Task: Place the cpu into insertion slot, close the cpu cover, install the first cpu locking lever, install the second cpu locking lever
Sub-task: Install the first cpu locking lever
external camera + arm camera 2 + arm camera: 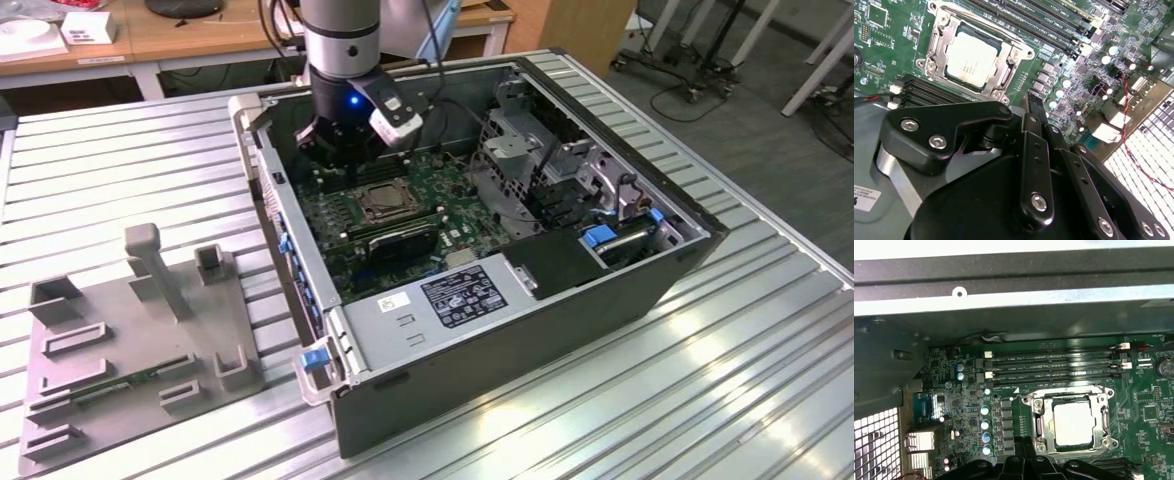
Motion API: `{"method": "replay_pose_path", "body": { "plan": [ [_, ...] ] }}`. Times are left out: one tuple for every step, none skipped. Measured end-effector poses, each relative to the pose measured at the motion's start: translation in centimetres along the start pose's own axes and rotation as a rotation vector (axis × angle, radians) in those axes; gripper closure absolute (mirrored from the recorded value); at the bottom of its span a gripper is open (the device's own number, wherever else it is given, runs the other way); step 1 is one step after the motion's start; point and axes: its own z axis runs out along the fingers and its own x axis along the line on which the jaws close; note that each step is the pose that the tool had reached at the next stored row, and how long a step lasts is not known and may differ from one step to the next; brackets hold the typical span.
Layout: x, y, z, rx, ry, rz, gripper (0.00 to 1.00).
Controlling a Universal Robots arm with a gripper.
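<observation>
The cpu [974, 57] [1073, 422] lies flat in the insertion slot [378, 200] on the green board, silvery top up. The cpu cover [1006, 62] [1104, 412] lies down around it as a metal frame, with the chip showing through its cut-out. Thin metal lever rods run along the frame's edges. My gripper [339, 168] [1035, 102] [1024, 449] hangs inside the open computer case, just beside the socket and a little above the board. Its black fingers are drawn together at the tip with nothing between them.
The tower case [400, 330] lies open on the ribbed metal table. Long black memory slots [1054, 367] flank the socket, and a drive cage [521, 150] stands at the exterior view's right. A grey fixture plate [134, 340] sits left of the case.
</observation>
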Motion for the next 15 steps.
{"method": "replay_pose_path", "body": {
  "plan": [
    [0.00,0.01,-0.11,0.0000,0.0000,0.000,0.89],
    [-0.01,0.01,-0.22,-0.0001,0.0000,0.000,0.89],
    [-0.01,0.02,-0.32,-0.0001,0.0000,0.000,0.89],
    [-0.02,0.02,-0.42,-0.0001,0.0000,0.000,0.89],
    [-0.02,0.03,-0.54,-0.0001,0.0001,0.000,0.89],
    [-0.03,0.04,-0.67,-0.0001,0.0000,0.000,0.89],
    [-0.03,0.04,-0.82,-0.0002,0.0000,0.000,0.89],
    [-0.04,0.05,-0.95,-0.0003,0.0000,0.000,0.89],
    [-0.04,0.05,-1.05,-0.0003,0.0001,0.000,0.89],
    [-0.04,0.06,-1.05,-0.0006,-0.0001,0.000,0.89],
    [-0.04,0.06,-1.05,-0.0006,0.0000,0.000,0.89],
    [-0.04,0.06,-1.05,-0.0007,-0.0001,0.000,0.89],
    [-0.04,0.06,-1.05,-0.0007,0.0000,0.000,0.89],
    [0.00,0.05,-1.05,-0.0006,0.0001,0.000,0.89],
    [0.09,0.04,-1.04,-0.0006,0.0000,0.000,0.89]
  ]
}}
